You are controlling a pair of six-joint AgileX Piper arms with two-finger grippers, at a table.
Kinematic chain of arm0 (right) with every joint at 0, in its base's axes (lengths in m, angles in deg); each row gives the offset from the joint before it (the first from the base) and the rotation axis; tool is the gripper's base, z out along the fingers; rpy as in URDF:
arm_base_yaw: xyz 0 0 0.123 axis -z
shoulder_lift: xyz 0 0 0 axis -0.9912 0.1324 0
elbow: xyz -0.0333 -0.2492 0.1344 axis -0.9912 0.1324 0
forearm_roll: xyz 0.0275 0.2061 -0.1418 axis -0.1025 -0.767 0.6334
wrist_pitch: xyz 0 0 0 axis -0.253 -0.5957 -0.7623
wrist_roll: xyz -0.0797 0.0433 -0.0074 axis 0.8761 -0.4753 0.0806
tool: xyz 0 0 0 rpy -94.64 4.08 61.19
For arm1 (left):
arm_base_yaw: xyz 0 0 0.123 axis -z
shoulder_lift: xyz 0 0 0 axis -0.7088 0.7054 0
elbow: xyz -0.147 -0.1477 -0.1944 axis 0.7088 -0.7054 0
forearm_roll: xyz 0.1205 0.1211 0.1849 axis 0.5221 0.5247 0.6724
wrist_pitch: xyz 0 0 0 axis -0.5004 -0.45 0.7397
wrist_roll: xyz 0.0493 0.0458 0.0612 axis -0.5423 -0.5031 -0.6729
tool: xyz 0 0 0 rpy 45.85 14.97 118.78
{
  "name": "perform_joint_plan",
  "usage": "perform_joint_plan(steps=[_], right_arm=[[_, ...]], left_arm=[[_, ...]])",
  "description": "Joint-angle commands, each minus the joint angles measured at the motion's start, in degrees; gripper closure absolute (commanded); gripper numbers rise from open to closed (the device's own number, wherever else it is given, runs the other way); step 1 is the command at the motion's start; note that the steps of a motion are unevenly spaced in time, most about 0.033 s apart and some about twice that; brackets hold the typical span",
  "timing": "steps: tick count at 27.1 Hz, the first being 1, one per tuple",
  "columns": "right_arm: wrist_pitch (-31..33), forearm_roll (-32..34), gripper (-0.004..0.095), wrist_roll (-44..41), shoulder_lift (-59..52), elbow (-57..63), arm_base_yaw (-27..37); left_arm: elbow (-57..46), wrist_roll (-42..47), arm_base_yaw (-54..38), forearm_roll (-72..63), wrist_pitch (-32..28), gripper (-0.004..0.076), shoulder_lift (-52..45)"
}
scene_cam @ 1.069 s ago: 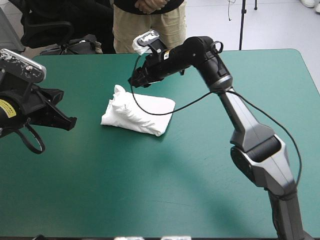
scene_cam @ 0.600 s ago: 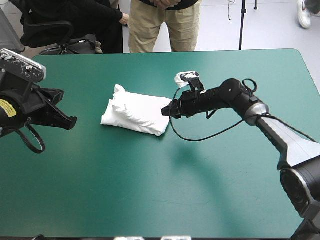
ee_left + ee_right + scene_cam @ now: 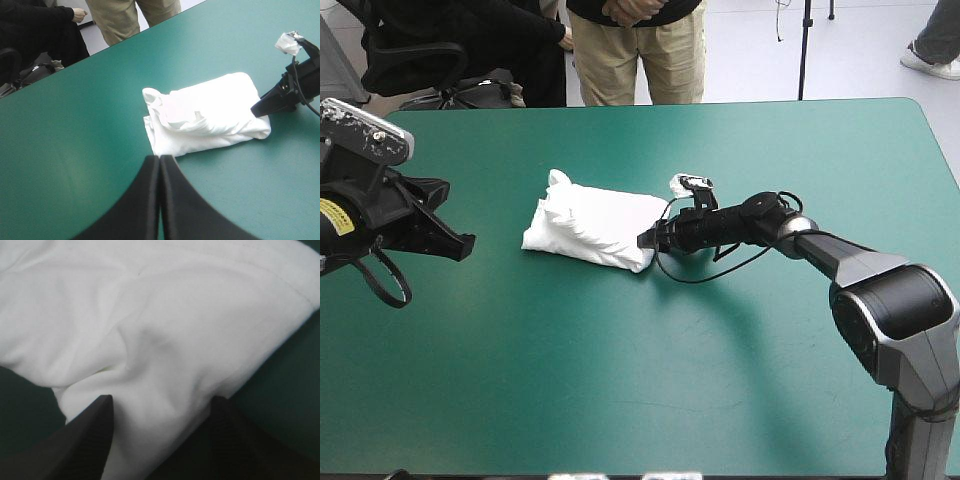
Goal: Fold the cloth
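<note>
The white T-shirt point(image 3: 590, 225) lies as a folded bundle on the teal-green cover, a little left of the table's middle. My right gripper point(image 3: 645, 240) reaches in low from the right and touches the bundle's right near corner. In the right wrist view its black fingers point(image 3: 95, 430) stand apart, open, with the white T-shirt point(image 3: 150, 315) bulging between them. My left gripper point(image 3: 463, 245) hovers at the table's left side, well apart from the bundle. Its fingers meet in one pointed arch, shut and empty, in the left wrist view point(image 3: 160, 160), with the T-shirt point(image 3: 210, 117) and the right gripper point(image 3: 257, 107) ahead.
The table's far edge point(image 3: 720, 101) runs well behind the bundle and its right edge point(image 3: 942, 150) lies close to the right arm. Only teal-green cover point(image 3: 620, 370) shows on the near side of the bundle.
My right arm has swung down from above the bundle's far side to the table, and its gripper now meets the bundle's right corner. The left arm and the bundle have not moved.
</note>
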Motion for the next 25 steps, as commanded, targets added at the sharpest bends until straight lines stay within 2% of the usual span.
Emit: perform_joint_plan(steps=[1, 2, 3, 4, 5, 8, 11, 15, 19, 22, 25], right_arm=[[0.88, -2.41, 0.0391, 1.76, -2.69, -2.07, 0.38], [0.73, -2.41, 0.0506, 2.14, -2.69, -2.42, 0.38], [0.73, -2.41, 0.0700, 3.06, -2.69, -2.81, 0.38], [0.84, -2.30, 0.0936, 4.69, -2.69, -3.20, 0.38], [0.66, -2.40, 0.0900, 5.18, -2.69, -3.30, 0.38], [-0.51, -1.77, 0.0904, 4.93, -4.24, -3.44, 1.33], [-1.06, 3.05, 0.0904, 2.49, -7.42, -3.17, 3.93], [0.10, 21.61, 0.0904, -9.00, -13.11, -3.02, 9.80], [6.32, 43.63, 0.0904, -21.26, -18.80, -3.02, 17.89], [13.70, 54.24, 0.0904, -27.16, -22.51, -3.02, 23.63], [21.36, 60.77, 0.0904, -31.62, -24.96, -3.02, 28.02]], left_arm=[[1.22, 0.68, 0.02, -0.15, 1.36, 0.0741, -0.49], [1.22, 0.68, 0.02, -0.15, 1.36, 0.0741, -0.49], [1.22, 0.68, 0.02, -0.15, 1.36, 0.0741, -0.49], [1.22, 0.68, 0.02, -0.15, 1.36, 0.0741, -0.49], [1.22, 0.68, 0.02, -0.15, 1.36, 0.0741, -0.49], [1.22, 0.68, 0.02, -0.15, 1.36, 0.0741, -0.49], [1.22, 0.68, 0.02, -0.31, 1.26, 0.0741, -0.49], [1.22, 0.68, 0.02, -0.40, 1.15, 0.0741, -0.49], [1.22, 0.68, 0.02, -0.40, 1.07, 0.0741, -0.49], [1.22, 0.68, 0.02, -0.40, 1.07, 0.0741, -0.49], [1.22, 0.68, 0.02, -0.20, 1.03, 0.0741, -0.49]])
